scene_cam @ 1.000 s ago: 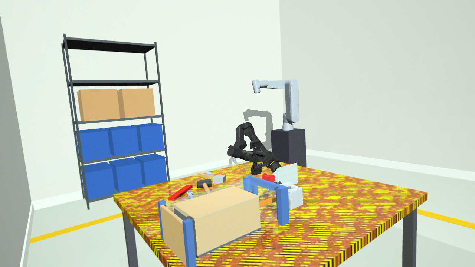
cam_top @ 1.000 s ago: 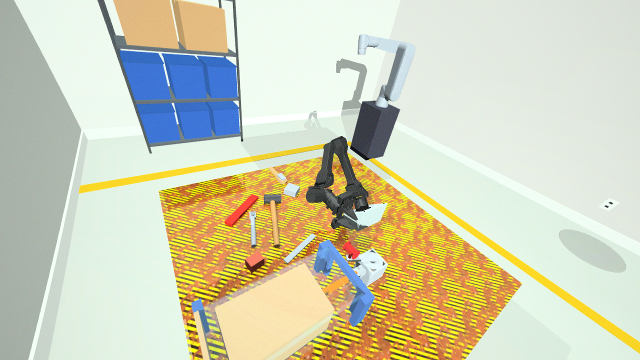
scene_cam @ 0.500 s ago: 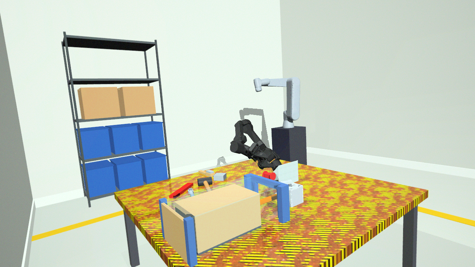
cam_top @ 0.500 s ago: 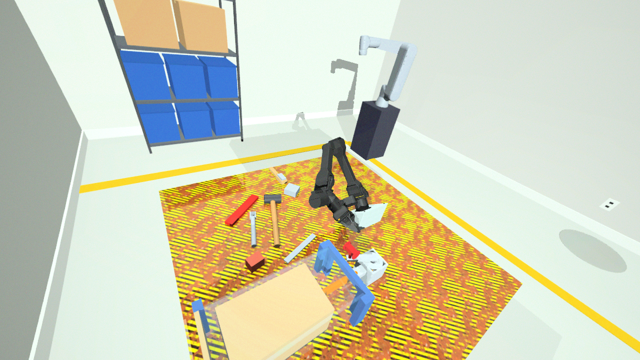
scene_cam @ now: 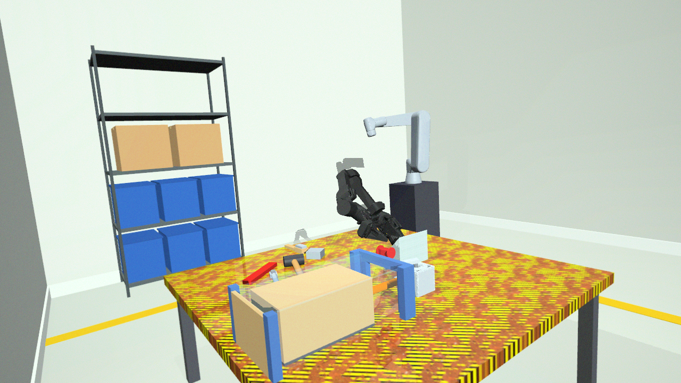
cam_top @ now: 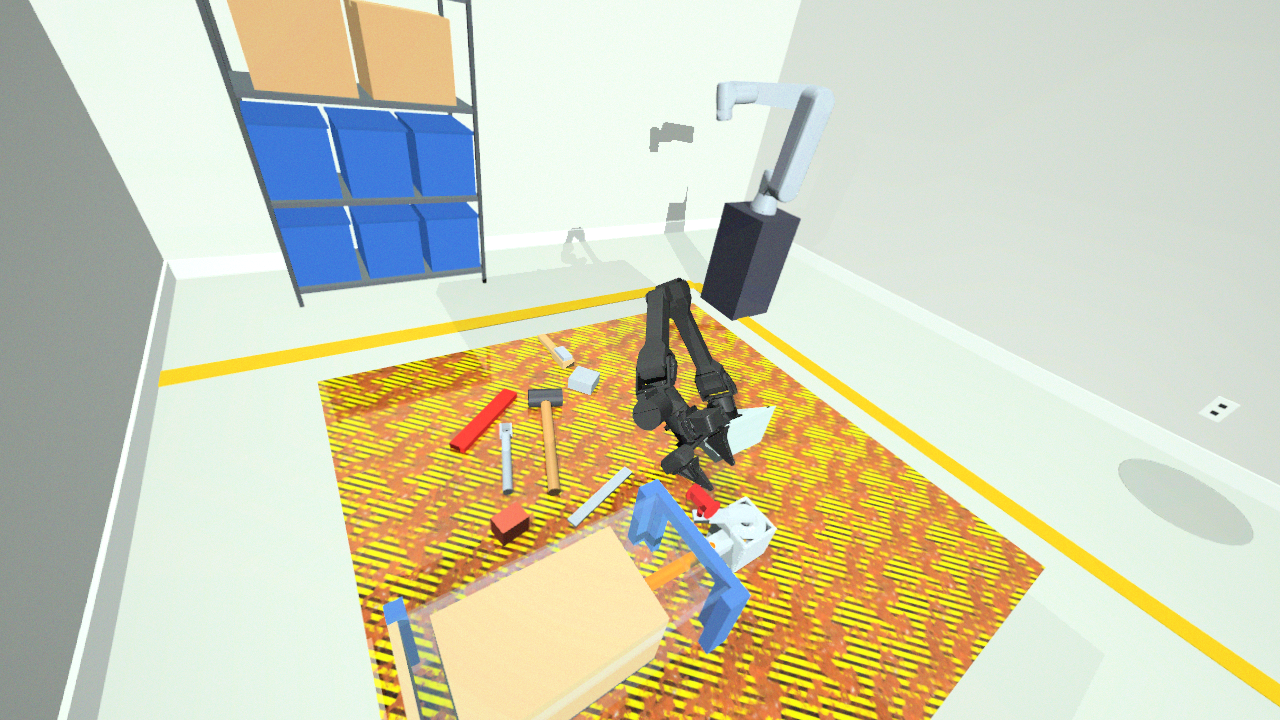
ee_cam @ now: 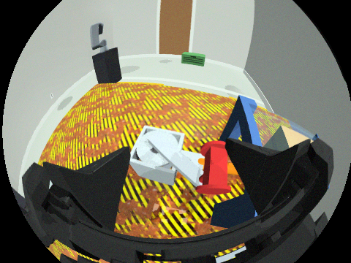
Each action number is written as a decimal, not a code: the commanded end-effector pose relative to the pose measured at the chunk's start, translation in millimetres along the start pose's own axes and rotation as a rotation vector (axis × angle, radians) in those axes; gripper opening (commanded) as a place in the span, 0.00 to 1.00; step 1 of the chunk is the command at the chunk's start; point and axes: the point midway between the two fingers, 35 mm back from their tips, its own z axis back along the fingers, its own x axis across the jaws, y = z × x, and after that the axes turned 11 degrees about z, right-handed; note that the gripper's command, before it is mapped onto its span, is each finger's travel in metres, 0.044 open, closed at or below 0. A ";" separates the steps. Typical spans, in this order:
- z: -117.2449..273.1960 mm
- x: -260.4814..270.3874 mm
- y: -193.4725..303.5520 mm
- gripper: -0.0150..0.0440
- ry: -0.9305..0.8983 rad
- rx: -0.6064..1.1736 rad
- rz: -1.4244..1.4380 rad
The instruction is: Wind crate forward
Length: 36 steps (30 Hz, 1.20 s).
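The crate (cam_top: 546,617) (scene_cam: 328,305) sits flat inside the clear-panelled cubby, its front short of the blue steel frame (cam_top: 698,540) (scene_cam: 410,292) (ee_cam: 249,120). An orange strap (cam_top: 671,570) (scene_cam: 384,286) runs from it under the frame to the white winch (cam_top: 760,541) (scene_cam: 425,278) (ee_cam: 157,172). The handle's pale crank arm (ee_cam: 172,159) lies across the winch top, its red knob (cam_top: 701,499) (scene_cam: 385,251) (ee_cam: 216,168) out to the side facing my gripper. The key is hidden. My gripper (cam_top: 721,473) (ee_cam: 178,147) is open and empty, near the knob, which appears by one finger in the wrist view.
A pale upright panel (cam_top: 753,431) (scene_cam: 413,246) stands beside my arm, behind the winch. A mallet (cam_top: 549,447), a wrench (cam_top: 507,461), a red bar (cam_top: 484,420), a grey bar (cam_top: 600,496), a red-brown block (cam_top: 510,522) and a grey block (cam_top: 583,379) lie left of the arm.
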 end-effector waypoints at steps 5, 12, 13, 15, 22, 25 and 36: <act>-30.8 -3.2 -3.7 1.00 -0.030 0.421 -0.903; -38.3 -3.7 -5.7 1.00 0.067 0.571 -1.169; -39.1 -3.8 -6.0 1.00 0.084 0.589 -1.206; -40.8 -4.0 -6.7 1.00 0.123 0.623 -1.279; -46.6 -4.8 -9.5 1.00 0.294 0.738 -1.513; -48.6 -5.2 -10.8 1.00 0.380 0.771 -1.613; -55.3 -7.2 -17.1 1.00 0.764 0.824 -1.935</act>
